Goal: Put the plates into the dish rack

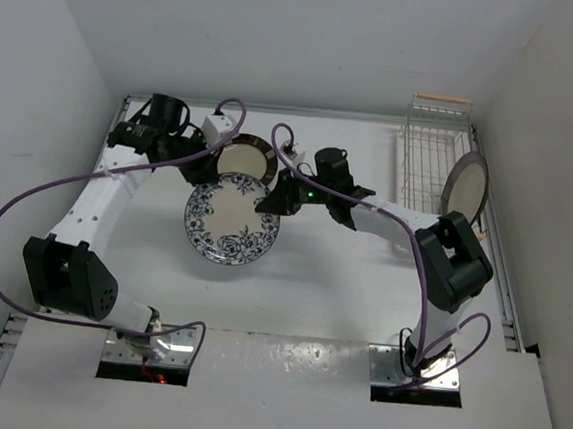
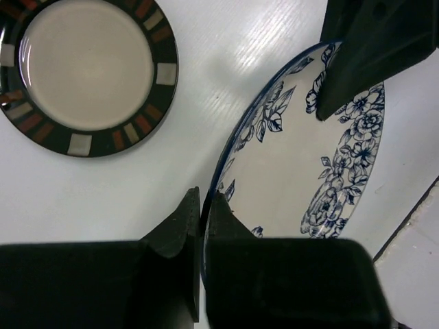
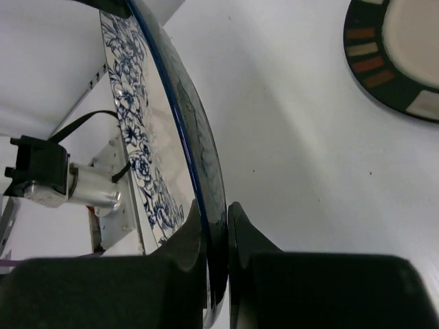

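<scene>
L gripper & R gripper each clamp opposite rims of floral plate, tilted. Dish rack holds grey-rimmed plate upright. Dark-rimmed plate lies flat on table.

The white table carries a dark-rimmed plate with a cream centre, lying flat toward the far side. The white wire dish rack stands well apart from it at the far right corner, a wooden bar handle at its far end. Just nearer than the dark-rimmed plate is the blue floral plate, tilted; whether any of its rim touches the table cannot be told.
</scene>
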